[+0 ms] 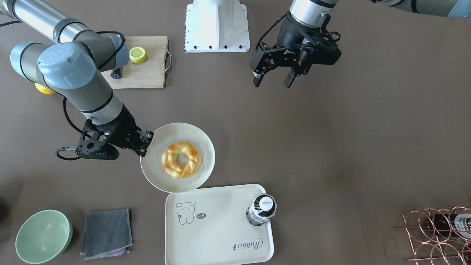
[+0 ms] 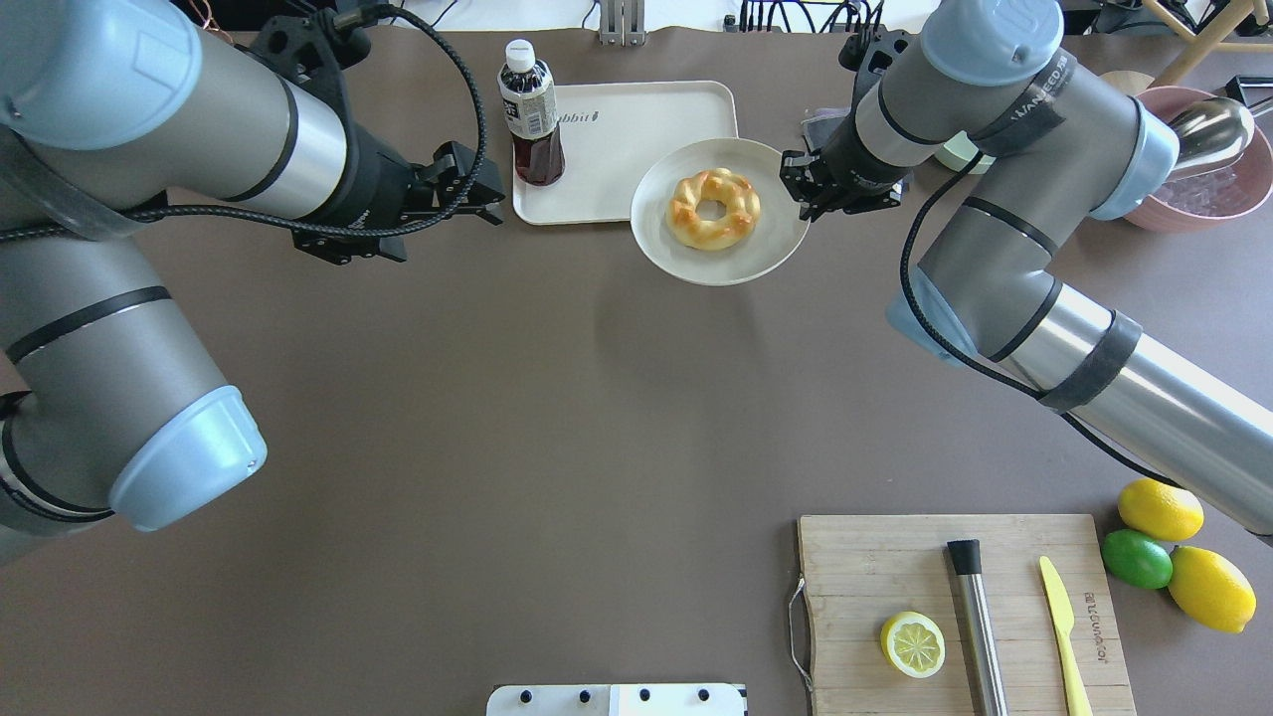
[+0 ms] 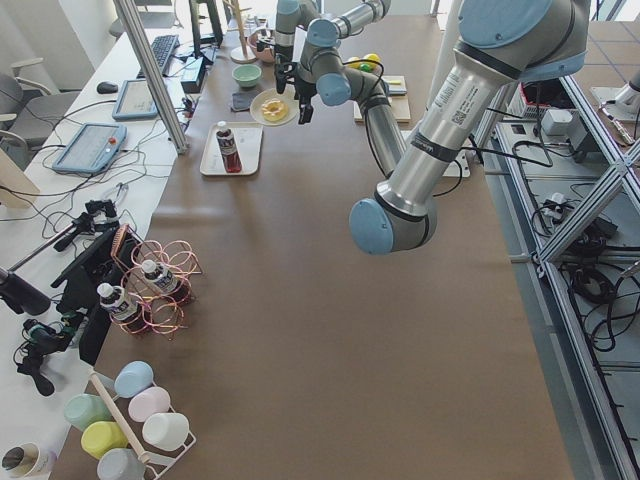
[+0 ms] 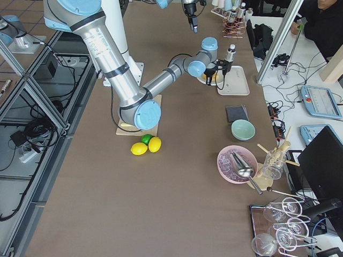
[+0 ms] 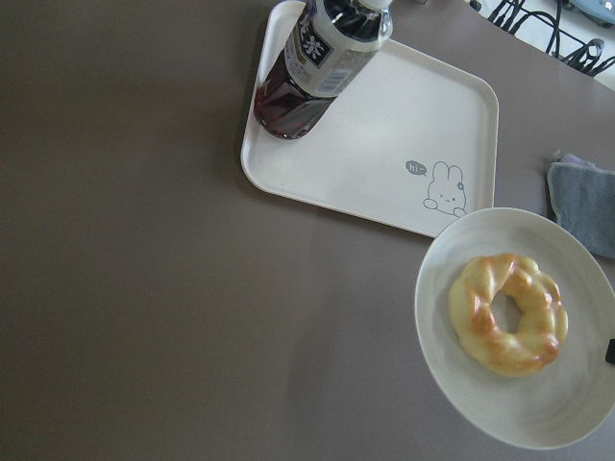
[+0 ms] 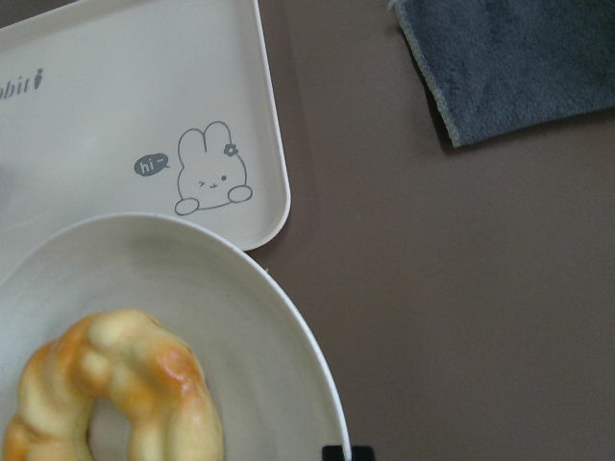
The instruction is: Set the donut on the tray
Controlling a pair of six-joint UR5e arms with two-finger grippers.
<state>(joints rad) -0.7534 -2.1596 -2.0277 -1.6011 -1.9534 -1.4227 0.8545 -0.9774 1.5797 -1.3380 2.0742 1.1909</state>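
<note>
The donut (image 1: 181, 159), a twisted golden ring with orange-brown glaze, lies on a round white plate (image 1: 154, 173). It also shows in the overhead view (image 2: 713, 208) and in both wrist views (image 5: 507, 313) (image 6: 115, 394). The cream tray (image 1: 217, 235) with the rabbit drawing lies beside the plate, and the plate's rim overlaps its corner. A dark drink bottle (image 1: 262, 209) stands on the tray. My right gripper (image 1: 145, 143) is nearly closed at the plate's rim, apart from the donut. My left gripper (image 1: 272, 79) is open and empty, high above the table away from the plate.
A wooden cutting board (image 2: 955, 617) holds a lemon half (image 2: 912, 643), a steel rod and a yellow knife. Two lemons and a lime (image 2: 1137, 558) lie beside it. A green bowl (image 1: 43, 236) and a grey cloth (image 1: 106, 232) lie near the tray. A copper wire rack (image 1: 438, 235) stands at the corner.
</note>
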